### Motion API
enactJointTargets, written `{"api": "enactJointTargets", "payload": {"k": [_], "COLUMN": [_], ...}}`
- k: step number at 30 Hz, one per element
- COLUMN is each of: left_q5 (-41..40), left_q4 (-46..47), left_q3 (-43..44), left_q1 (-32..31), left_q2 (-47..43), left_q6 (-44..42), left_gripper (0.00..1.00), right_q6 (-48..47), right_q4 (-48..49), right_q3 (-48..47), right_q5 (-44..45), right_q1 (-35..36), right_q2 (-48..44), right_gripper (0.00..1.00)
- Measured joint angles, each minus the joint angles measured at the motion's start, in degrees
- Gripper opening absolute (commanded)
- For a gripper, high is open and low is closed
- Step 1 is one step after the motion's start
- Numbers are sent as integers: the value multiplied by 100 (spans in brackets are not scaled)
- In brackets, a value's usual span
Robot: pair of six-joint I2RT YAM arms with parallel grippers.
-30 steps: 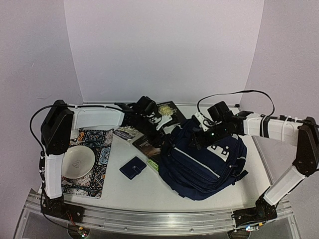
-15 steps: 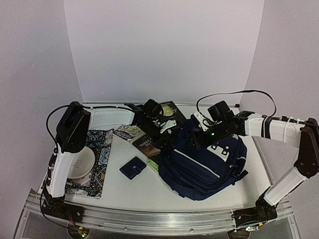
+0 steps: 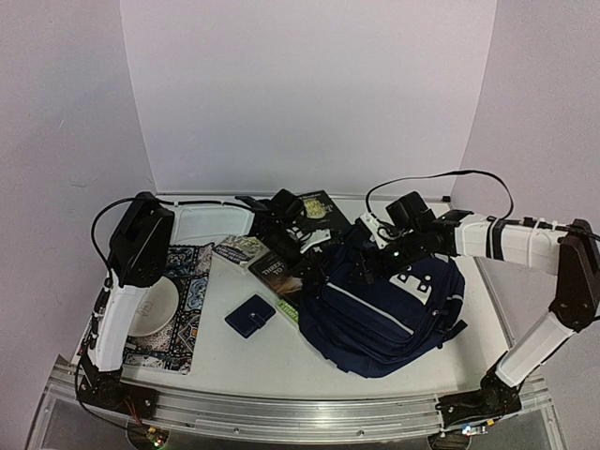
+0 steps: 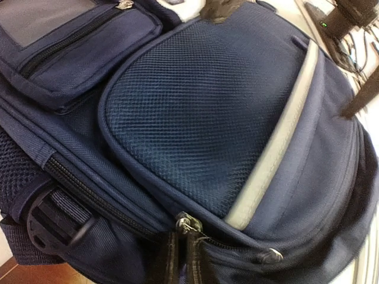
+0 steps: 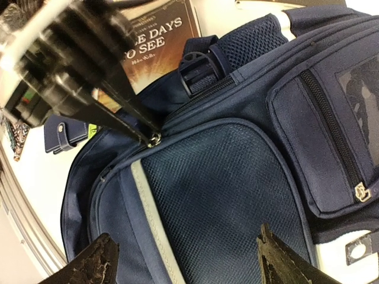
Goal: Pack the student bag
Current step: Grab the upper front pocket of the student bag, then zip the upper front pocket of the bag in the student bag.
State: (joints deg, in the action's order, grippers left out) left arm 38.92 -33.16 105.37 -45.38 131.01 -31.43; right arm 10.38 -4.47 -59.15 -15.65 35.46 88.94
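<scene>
Top external: one student bag (image 3: pixel 375 314), one wallet (image 3: pixel 249 316), one bowl (image 3: pixel 150 305)

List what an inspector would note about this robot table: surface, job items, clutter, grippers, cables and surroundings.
Surface: white table, with a metal rail along its near edge.
Job's things: navy student bag lying on the table, its front pockets zipped shut.
Clutter: books left of the bag, a small navy wallet, and a white bowl on a patterned cloth.
Grippers: left gripper shut on a zipper pull of the bag; right gripper open above the bag, holding nothing.
Cables: black cables loop over both arms, clear of the bag.
Surroundings: plain pale walls; nothing else seen.
</scene>
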Motion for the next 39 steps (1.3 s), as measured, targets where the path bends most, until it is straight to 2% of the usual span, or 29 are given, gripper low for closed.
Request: {"api": "enactJointTargets", "payload": {"k": [11, 20, 29, 35, 37, 39], "left_q5": [-206, -421, -723, -367, -305, -374], "left_q4": [-87, -80, 79, 144, 210, 311], "left_q3": [-455, -1006, -1674, -1880, -1893, -1911], "left_q1": [-84, -283, -702, -1081, -1233, -1361], "left_q2": [-490, -940, -1547, -1736, -1739, -1749], "left_q6": [159, 474, 985, 1572, 1829, 2131], "left_gripper": [0, 0, 0, 0, 2, 13], "right_q6": [149, 227, 333, 463, 490, 511], "right_q4": [148, 190, 182, 463, 553, 626], "right_q3": [-399, -867, -1295, -1583, -1634, -1666], "right_q5": [230, 813, 1200, 1362, 1398, 1419], "right_q1": [11, 41, 86, 83, 80, 79], "right_q2": [708, 1412, 1846, 2162, 2227, 2266], "right_gripper": [80, 79, 77, 75, 75, 75]}}
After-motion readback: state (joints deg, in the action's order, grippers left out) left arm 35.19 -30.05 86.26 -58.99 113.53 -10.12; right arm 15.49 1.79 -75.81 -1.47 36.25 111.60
